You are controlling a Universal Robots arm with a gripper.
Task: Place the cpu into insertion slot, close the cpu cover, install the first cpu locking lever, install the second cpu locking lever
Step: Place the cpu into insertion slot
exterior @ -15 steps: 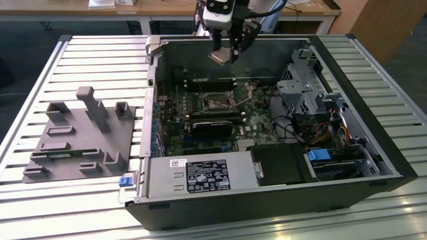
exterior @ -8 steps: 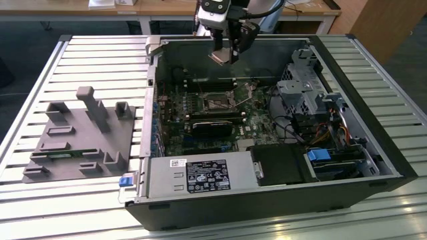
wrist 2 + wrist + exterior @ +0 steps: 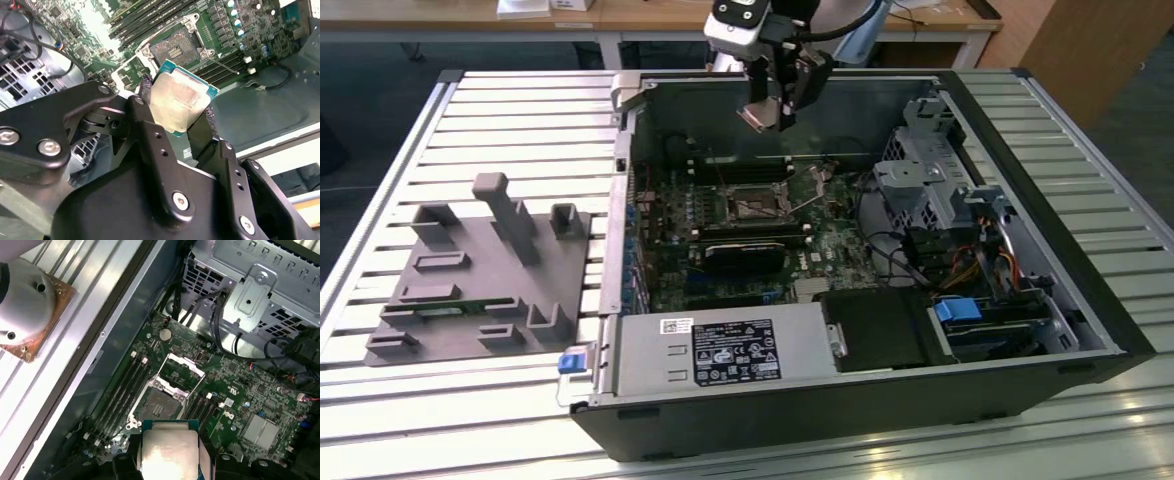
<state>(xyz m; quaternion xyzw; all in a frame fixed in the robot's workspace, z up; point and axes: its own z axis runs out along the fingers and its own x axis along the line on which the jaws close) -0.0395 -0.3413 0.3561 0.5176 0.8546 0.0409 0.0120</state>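
Slatted metal bench (image 3: 520, 120) carries an open desktop case (image 3: 854, 425) lying on its side, motherboard (image 3: 235, 390) facing up. Task part, the cpu (image 3: 182, 102), is off the board and pinched in the claw (image 3: 177, 102): two black fingers (image 3: 150, 135) press on opposite edges of the chip, leaving its pale metal lid bare between them. An edge grip presumably keeps the fingers off the contact side and lets the chip go down flat into a recess. Lid faces back toward the wrist, so the contact side faces away, toward the board; a thin green substrate rim shows round the lid in both wrist views. Chip is square, so no true long axis; the gripped axis runs finger to finger. In the exterior view the claw (image 3: 771, 105) hangs high over the case near one wall, well clear of the board, and the chip looks tilted rather than level. Beyond the fingertips and below the claw lies the insertion slot (image 3: 159, 407), unoccupied, pin field exposed. Its sides sit skewed to the chip's sides in both wrist views, so I judge the two not squared up. On the slot's side away from the claw the cpu cover (image 3: 187, 364) stands swung open, which leaves the slot free. Long memory slots (image 3: 125, 390) run alongside it. Farther out from the claw: drive cage (image 3: 255, 290), power supply (image 3: 720, 350), and a grey moulded fixture (image 3: 467, 270) on the bench outside the case, well apart from the claw.
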